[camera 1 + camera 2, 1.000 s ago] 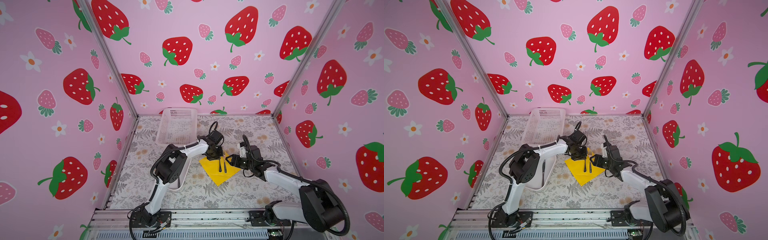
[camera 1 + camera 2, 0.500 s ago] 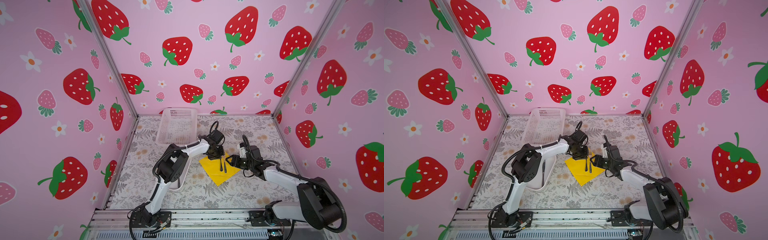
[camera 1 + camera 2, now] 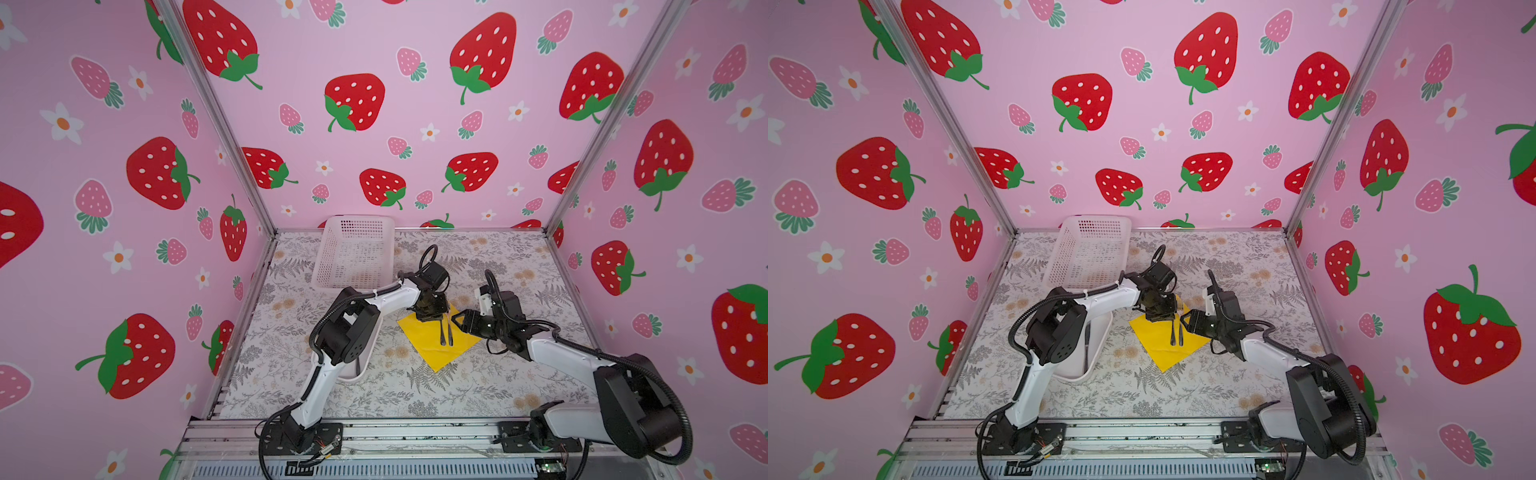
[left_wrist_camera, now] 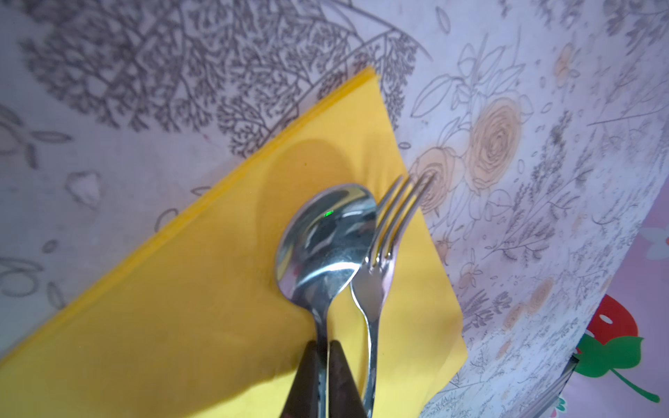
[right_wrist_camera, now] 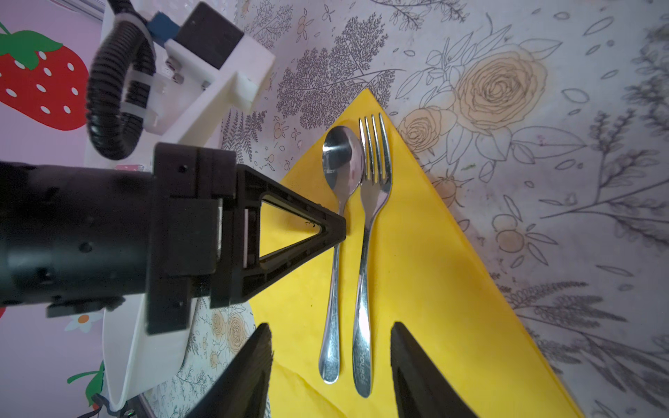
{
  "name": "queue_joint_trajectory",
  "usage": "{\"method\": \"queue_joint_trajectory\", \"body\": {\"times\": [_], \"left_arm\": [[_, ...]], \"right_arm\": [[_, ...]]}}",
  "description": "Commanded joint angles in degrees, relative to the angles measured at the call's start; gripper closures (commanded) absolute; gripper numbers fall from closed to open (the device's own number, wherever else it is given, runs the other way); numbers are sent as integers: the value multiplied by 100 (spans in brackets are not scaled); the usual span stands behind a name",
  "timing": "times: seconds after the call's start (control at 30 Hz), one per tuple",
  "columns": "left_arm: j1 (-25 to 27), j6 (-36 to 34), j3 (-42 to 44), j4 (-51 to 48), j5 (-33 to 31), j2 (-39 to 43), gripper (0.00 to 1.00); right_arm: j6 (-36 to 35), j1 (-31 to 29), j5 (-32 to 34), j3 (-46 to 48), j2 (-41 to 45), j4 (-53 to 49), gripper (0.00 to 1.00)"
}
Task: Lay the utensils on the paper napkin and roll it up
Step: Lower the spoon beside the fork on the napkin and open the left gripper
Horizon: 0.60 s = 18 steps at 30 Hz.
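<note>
While the rolling has not yet begun, two of the three utensils already lie on the paper napkin (image 5: 434,275). The spoon (image 5: 335,253) and the fork (image 5: 365,253) lie side by side, heads touching, with their bowl and tines toward one corner. The fork's tines reach about to the napkin's edge. The napkin itself lies flat and unrolled on the desk (image 3: 415,395), set cornerwise in both top views.

The left end effector (image 4: 323,362) is clenched on the spoon's stem just behind the bowl, a finger (image 4: 344,380) close on either side, though the spoon already rests on the paper. By my reading this is the very end of the spoon's placement, with only the letting go to come.

The right end effector (image 5: 330,325) is released and grasps nothing. It hovers just off the handle ends of the two pieces.

Farther out, a slim dark piece, most likely the knife (image 3: 1086,349), lies in the white tray (image 3: 1077,376) beside the left arm and well apart from the napkin. The mesh basket (image 3: 353,249) at the back looks empty.

So I judge the task somewhat under halfway. The knife has to be fetched and laid beside the others, and then all of the rolling is left.
</note>
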<state>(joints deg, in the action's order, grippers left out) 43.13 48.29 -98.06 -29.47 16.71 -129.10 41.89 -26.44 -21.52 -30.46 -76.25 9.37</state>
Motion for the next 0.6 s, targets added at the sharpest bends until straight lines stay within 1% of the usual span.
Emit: {"method": "queue_joint_trajectory", "body": {"times": [0.0, 0.3, 0.43, 0.57], "left_arm": [[40, 58, -122, -78, -25, -97, 88], [40, -59, -133, -173, -4, -71, 91], [50, -108, -156, -208, -16, -39, 89], [54, -217, -182, -236, -54, 100, 86]], "right_arm": [[-32, 40, 15, -48, 13, 7, 45], [-16, 60, 34, -80, 15, 3, 45], [-25, 68, 34, -125, 38, -15, 45], [-91, 72, 92, -132, 114, -34, 45]]}}
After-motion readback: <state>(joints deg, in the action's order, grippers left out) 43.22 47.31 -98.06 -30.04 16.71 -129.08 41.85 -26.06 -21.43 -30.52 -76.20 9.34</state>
